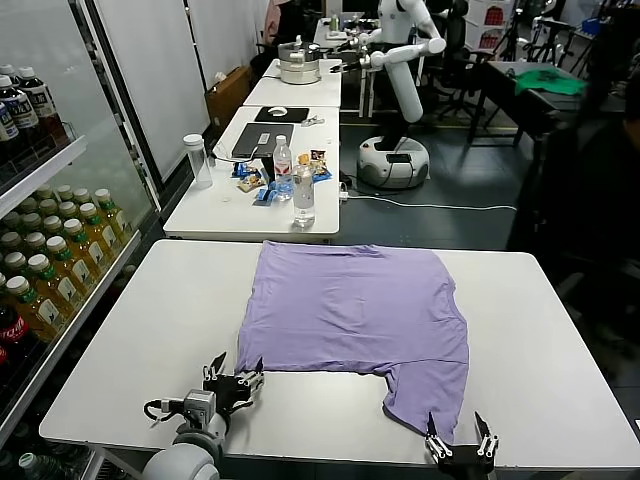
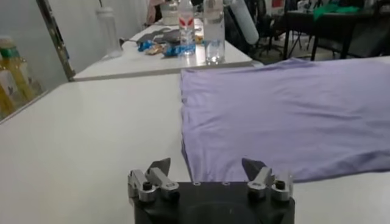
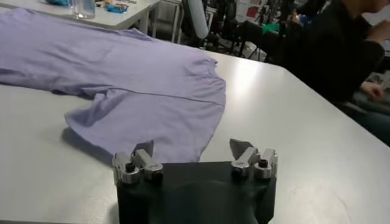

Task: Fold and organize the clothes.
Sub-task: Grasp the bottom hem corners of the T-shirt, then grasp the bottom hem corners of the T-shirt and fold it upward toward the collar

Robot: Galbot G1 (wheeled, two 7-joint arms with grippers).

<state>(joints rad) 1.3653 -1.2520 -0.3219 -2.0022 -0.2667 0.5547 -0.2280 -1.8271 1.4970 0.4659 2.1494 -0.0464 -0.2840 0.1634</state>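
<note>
On the white table (image 1: 560,330) my soft lavender short-sleeved T-shirt (image 1: 355,310) lies spread; both pincers, left (image 1: 232,378) and right (image 1: 460,436), gape empty at its near edge. Grasping comes next, I judge.

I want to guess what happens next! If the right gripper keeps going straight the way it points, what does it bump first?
Probably the T-shirt. The right gripper, fingers open, points at the sleeve edge lying just ahead on the table. How high it sits above the cloth is hard to judge.

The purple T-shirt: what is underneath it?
The purple T-shirt lies spread flat on the white table. Only tabletop shows around it; whatever lies beneath the fabric is covered.
</note>
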